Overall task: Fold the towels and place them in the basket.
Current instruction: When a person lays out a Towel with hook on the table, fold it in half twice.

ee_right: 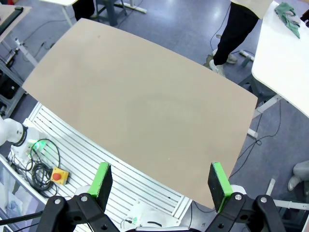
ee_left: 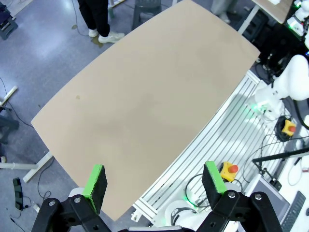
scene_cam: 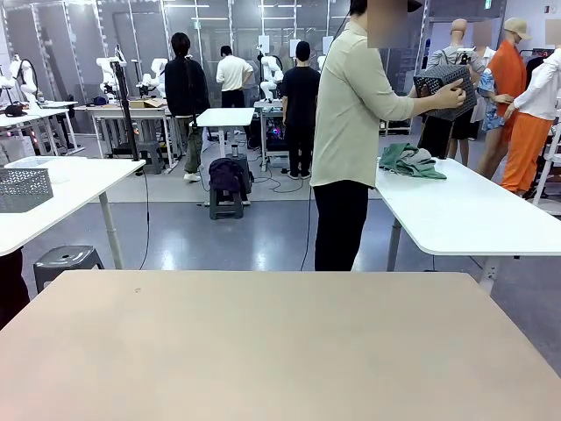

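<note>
A person in a pale shirt stands beyond my tan table and holds the dark grey mesh basket up in both hands. The towels, a green and a grey one, lie crumpled together on the white table beside that person; they also appear as a green heap in the right wrist view. High above the tan table, my left gripper hangs open with nothing between its fingers. My right gripper is open too, high over the same tabletop.
Another white table at the left carries a grey mesh basket. A grey stool stands by it. An emergency-stop button and cables lie on the slatted base beside my table. People and other tables stand farther back.
</note>
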Available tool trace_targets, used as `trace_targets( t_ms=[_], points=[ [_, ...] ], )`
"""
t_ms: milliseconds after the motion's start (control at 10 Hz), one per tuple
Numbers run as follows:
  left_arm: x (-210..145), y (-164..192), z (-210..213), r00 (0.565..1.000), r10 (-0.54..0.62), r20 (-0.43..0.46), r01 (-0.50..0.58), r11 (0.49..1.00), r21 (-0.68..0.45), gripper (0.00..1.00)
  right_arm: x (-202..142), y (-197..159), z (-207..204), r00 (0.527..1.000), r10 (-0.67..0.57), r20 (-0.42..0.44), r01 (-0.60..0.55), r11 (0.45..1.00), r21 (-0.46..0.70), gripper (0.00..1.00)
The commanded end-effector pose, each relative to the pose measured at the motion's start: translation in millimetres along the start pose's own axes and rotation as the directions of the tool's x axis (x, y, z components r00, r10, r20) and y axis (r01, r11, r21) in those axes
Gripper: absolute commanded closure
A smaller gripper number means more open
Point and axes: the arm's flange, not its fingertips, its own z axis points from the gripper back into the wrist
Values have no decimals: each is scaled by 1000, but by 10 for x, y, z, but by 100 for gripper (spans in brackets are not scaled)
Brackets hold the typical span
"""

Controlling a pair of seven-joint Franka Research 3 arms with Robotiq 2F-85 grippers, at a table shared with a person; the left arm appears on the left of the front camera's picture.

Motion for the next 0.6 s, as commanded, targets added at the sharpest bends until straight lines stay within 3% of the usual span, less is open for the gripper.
trace_targets(
  t_ms=[0, 500],
  points=[
    [12, -16, -18, 1000, -8, 0, 8, 1000, -7, 0, -4, 17, 22, 1000, 8, 5, -8, 1000, 5, 0],
    [12, -16, -18, 1000, -8, 0, 8, 1000, -7, 0, -4, 17, 22, 1000, 8, 5, -8, 1000, 5, 0]
  ],
)
